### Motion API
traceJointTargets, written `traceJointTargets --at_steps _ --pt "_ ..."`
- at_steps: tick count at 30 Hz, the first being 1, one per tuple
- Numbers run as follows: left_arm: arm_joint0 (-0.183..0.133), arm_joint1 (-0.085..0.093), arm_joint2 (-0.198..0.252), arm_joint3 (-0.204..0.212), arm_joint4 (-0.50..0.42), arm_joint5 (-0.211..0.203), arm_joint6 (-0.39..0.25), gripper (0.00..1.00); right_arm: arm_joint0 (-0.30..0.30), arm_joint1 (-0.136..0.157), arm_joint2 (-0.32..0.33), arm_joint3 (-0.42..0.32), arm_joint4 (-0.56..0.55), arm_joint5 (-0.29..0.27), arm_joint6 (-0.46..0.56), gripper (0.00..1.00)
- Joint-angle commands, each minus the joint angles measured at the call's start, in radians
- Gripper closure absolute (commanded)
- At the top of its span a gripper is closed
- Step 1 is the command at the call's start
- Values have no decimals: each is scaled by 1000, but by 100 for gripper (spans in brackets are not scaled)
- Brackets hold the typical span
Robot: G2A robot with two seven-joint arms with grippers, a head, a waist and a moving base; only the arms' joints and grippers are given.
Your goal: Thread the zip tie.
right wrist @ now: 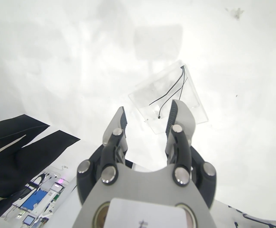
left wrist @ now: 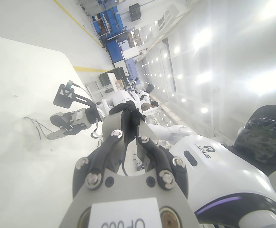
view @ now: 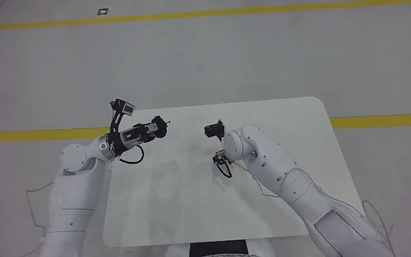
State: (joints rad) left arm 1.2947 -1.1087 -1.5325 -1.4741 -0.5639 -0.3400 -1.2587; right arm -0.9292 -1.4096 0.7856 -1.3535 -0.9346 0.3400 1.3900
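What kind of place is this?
Probably a big robot lab or factory hall: yellow lines painted on a grey floor, one white work table, and blue storage racks farther back.

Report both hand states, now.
Left hand: closed on a thin black strip, likely a zip tie.
Right hand: open, holding nothing.

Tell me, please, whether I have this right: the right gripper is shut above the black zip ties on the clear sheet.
Not quite: the right gripper is open, fingers spread, as the right wrist view shows. It is indeed above the black zip ties on the clear sheet.
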Motion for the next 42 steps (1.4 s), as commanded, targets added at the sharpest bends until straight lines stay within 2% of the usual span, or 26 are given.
traceJointTargets --at_steps 1,12,23,34,42 --pt "0 0 0 0 0 0 0 100 -6 -5 6 7 -14 0 0 100" --pt "0 0 0 0 0 0 0 100 -24 -55 21 81 -89 0 -21 100" --pt "0 0 0 0 0 0 0 100 -36 -112 56 144 -170 0 -36 86" --pt "0 0 0 0 0 0 0 100 -44 -154 91 183 -253 0 -31 88" --pt "0 0 0 0 0 0 0 100 -57 -180 123 200 -313 0 -20 85"
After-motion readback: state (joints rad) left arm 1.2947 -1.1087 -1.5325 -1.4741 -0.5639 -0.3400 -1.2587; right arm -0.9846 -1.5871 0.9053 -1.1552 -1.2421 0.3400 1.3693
